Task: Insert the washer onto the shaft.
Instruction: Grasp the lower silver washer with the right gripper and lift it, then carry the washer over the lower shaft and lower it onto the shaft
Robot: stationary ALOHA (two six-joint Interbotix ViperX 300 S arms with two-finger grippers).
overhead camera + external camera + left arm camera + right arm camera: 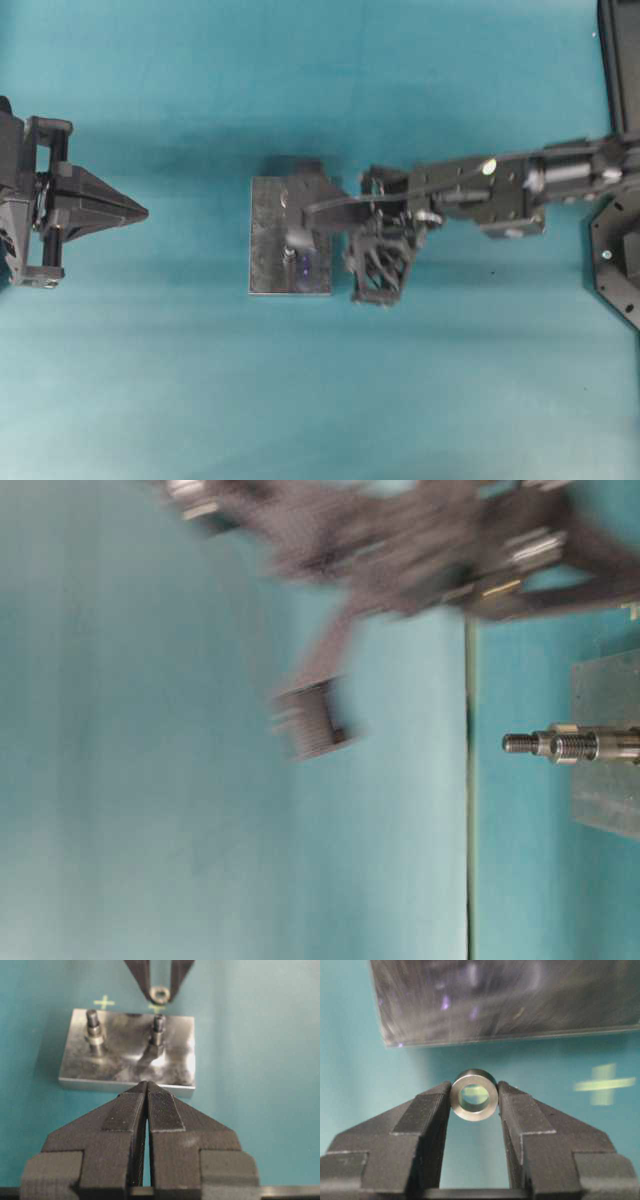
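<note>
The washer (474, 1094) was pinched by its rim between the right gripper's (474, 1097) fingertips, bore left clear for threading, near the base plate (175, 1067) and its shaft (158, 1030). The left gripper (147, 1091) was kept pressed together, well apart.

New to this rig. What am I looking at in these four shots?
Two robot arms over a teal table. One shot looks down from above, one is a side view turned a quarter, and two come from cameras on the wrists. On the table sits a metal plate with two upright shafts. The right pincer grips a small metal washer just beyond the plate. The left pincer is shut and empty, parked away from the plate.
</note>
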